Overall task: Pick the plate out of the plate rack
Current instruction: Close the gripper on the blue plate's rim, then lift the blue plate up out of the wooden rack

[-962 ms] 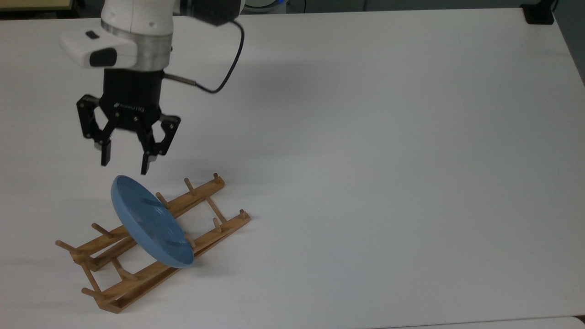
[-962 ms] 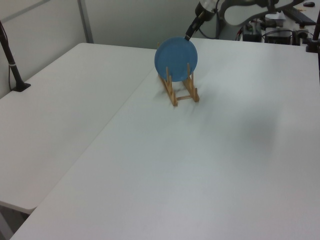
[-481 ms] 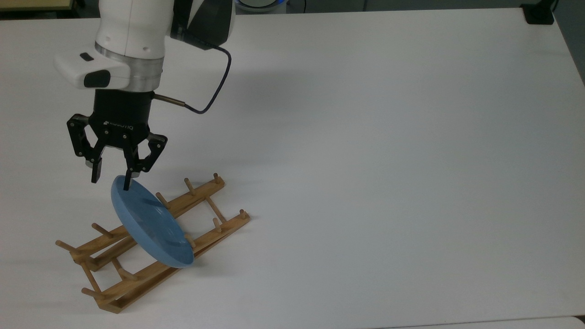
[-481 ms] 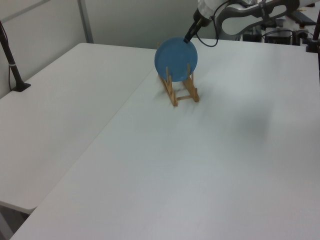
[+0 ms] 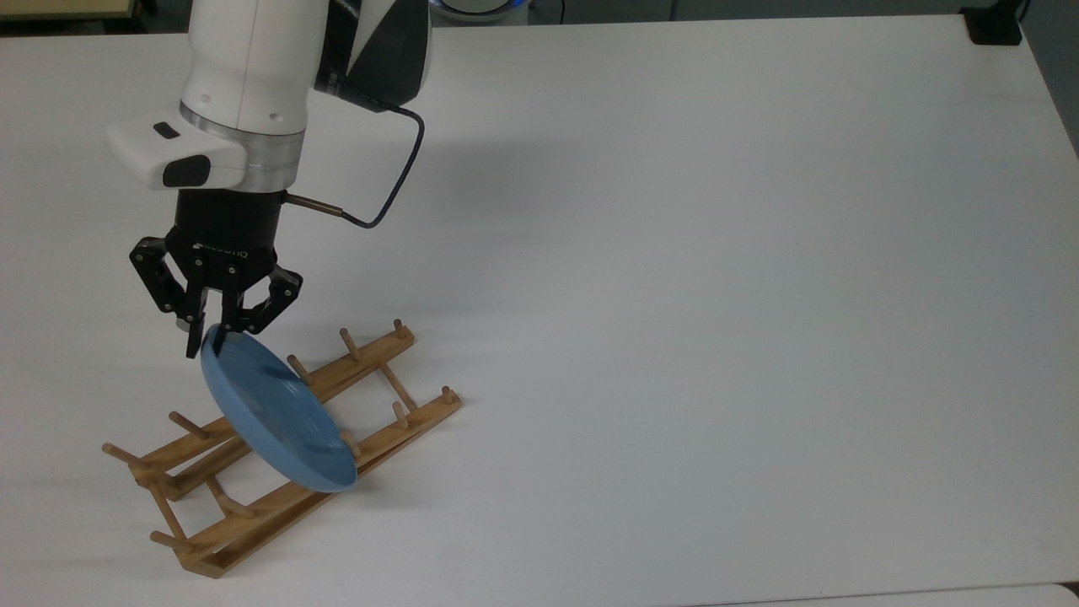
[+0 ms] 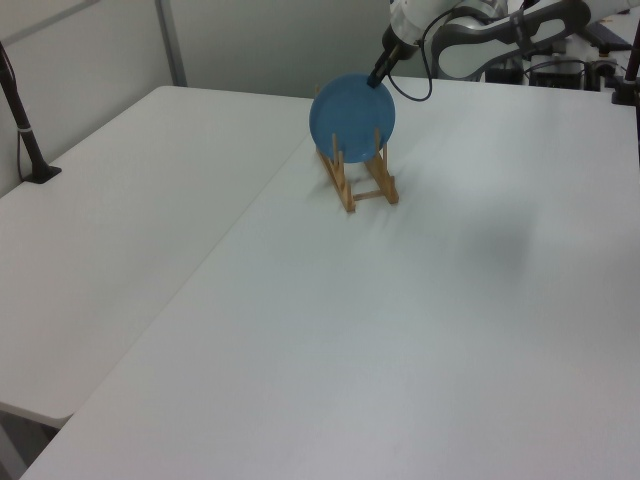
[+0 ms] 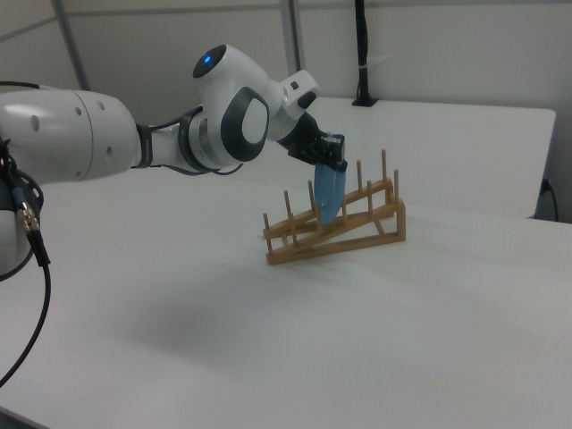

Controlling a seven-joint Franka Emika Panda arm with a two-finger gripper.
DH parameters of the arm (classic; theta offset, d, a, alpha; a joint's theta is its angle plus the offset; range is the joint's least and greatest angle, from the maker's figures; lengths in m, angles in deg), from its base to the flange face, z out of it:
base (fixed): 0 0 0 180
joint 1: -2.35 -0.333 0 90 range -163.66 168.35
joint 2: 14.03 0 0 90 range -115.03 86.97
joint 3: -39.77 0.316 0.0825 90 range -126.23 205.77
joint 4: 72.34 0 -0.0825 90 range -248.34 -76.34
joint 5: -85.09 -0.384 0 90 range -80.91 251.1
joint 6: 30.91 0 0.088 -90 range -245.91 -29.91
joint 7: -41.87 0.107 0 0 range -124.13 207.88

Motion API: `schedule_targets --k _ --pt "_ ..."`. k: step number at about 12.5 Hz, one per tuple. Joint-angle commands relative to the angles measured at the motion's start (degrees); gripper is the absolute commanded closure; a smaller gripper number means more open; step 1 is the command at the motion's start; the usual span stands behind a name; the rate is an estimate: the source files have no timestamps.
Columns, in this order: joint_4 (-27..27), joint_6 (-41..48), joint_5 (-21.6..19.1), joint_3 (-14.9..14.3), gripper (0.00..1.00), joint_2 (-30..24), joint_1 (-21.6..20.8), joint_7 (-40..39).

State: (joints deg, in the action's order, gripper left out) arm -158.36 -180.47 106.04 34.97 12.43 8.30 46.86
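In the top view, on the white worktop: plate upright in the rack, jaws pinching its top rim. In the left view, plate facing the camera, gripper at its upper edge. In the right view, plate edge-on between pegs.

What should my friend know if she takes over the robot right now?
Gripper: fingers closed in on the top edge of the plate, one on each side of the rim; it looks pinched.
Plate: standing on edge between the pegs of the plate rack, not lifted.
Rack: on the white table, near the top view's lower left.
Done: reaching the plate and closing on its rim.
Left: lift the plate straight up out of the pegs, probably slowly so the rack stays put.
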Motion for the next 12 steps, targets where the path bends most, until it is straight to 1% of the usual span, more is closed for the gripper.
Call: schedule_targets --k 1,3,4,7,10,11,12 --pt "0.9 -0.7 1.4 -0.7 0.95 -0.7 -0.3 0.6" --pt "0.9 -0.7 2.6 -0.7 0.99 -1.6 -0.2 0.5" --pt "0.9 -0.6 3.1 -1.0 0.99 -2.5 -0.2 0.5" --pt "0.9 -0.6 2.9 -1.7 0.99 -6.2 1.0 0.5" --pt "0.5 -0.1 1.9 -1.6 0.99 -8.4 1.8 0.9" --pt "0.3 0.3 1.0 -1.4 0.99 -8.9 1.8 1.2" --pt "0.1 2.1 -1.1 -1.2 1.0 -9.1 1.8 1.1"
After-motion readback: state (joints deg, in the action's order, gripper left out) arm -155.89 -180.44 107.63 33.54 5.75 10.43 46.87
